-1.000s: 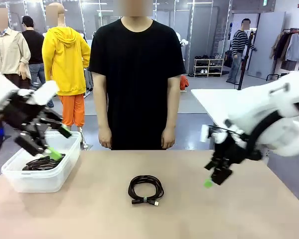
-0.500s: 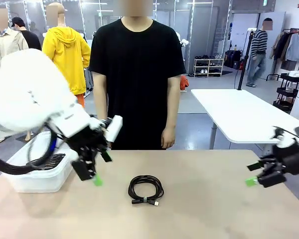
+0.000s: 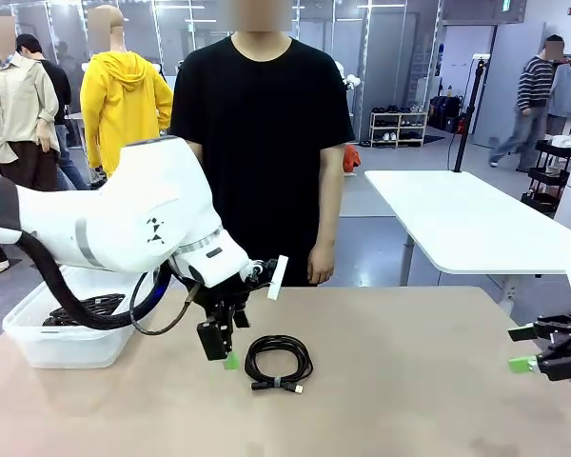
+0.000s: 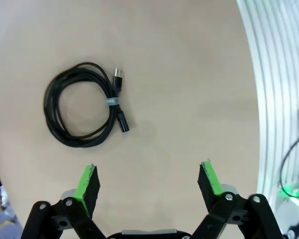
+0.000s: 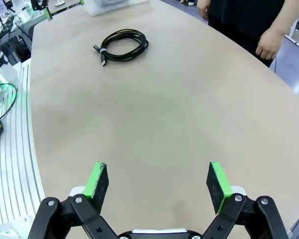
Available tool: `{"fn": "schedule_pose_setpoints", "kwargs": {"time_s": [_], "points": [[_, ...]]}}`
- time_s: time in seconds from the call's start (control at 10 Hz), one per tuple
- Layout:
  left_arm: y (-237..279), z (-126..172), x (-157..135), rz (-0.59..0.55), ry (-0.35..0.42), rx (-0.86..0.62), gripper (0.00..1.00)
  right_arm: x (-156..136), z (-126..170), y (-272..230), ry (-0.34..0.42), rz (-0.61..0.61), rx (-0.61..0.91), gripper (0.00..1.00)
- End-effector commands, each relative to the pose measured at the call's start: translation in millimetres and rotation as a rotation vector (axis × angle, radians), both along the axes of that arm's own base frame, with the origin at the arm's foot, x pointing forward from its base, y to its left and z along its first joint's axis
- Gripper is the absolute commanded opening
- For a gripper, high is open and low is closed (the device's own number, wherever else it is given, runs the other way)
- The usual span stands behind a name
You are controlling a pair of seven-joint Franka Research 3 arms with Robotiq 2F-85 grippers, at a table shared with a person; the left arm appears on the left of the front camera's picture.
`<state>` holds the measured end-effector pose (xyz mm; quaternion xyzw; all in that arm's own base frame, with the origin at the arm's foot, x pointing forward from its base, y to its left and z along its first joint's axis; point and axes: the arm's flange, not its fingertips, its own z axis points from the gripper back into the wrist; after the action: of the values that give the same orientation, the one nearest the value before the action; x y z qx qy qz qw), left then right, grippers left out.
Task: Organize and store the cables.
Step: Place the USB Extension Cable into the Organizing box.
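At the table's left end sat a clear plastic bin (image 3: 38, 343) holding coiled black cables (image 3: 88, 309), partly hidden behind the left arm and its black hose. The left gripper (image 3: 224, 350) hung over the tan table (image 3: 409, 381), pointing down, just left of a loose coiled cable (image 3: 278, 362) tied with a small band, its plug ends lying at the front of the coil. In the left wrist view, that gripper's (image 4: 148, 181) green pads (image 4: 87, 181) stood wide apart with nothing between them, the coiled cable (image 4: 82, 104) lying flat on the tabletop beyond. A person in a black T-shirt (image 3: 262, 143) stood at the far side, hands down. At the table's right edge the right gripper (image 3: 538, 352) hovered, well apart from the coil; its own view showed its pads (image 5: 217, 185) spread wide and empty
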<state>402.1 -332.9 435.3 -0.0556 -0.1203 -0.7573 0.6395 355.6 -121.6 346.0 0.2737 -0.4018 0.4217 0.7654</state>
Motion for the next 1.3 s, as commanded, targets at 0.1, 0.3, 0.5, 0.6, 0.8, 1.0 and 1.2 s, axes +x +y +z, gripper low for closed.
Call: {"fn": "schedule_pose_setpoints", "kwargs": {"time_s": [0.1,0.3,0.5,0.6,0.8,1.0,1.2], "points": [[7.6,11.8,-15.9,-0.023,-0.003,-0.019,1.00,4.6,5.9,7.1,0.019,-0.015,-0.013,1.00],[7.6,11.8,-15.9,-0.023,-0.003,-0.019,1.00,4.6,5.9,7.1,0.019,-0.015,-0.013,1.00],[1.1,13.0,-11.2,-0.008,-0.018,-0.008,1.00,4.6,5.9,7.1,0.019,-0.015,-0.013,1.00],[-11.7,0.3,0.0,-0.005,0.002,-0.013,1.00,4.6,5.9,7.1,0.019,-0.015,-0.013,1.00],[-41.6,-28.9,19.4,0.074,0.007,0.052,1.00,4.6,5.9,7.1,0.019,-0.015,-0.013,1.00],[-60.6,-56.1,39.4,0.154,-0.014,0.120,1.00,4.6,5.9,7.1,0.019,-0.015,-0.013,1.00],[-75.5,-76.3,47.8,0.153,-0.011,0.171,1.00,4.6,5.9,7.1,0.019,-0.015,-0.013,1.00]]}}
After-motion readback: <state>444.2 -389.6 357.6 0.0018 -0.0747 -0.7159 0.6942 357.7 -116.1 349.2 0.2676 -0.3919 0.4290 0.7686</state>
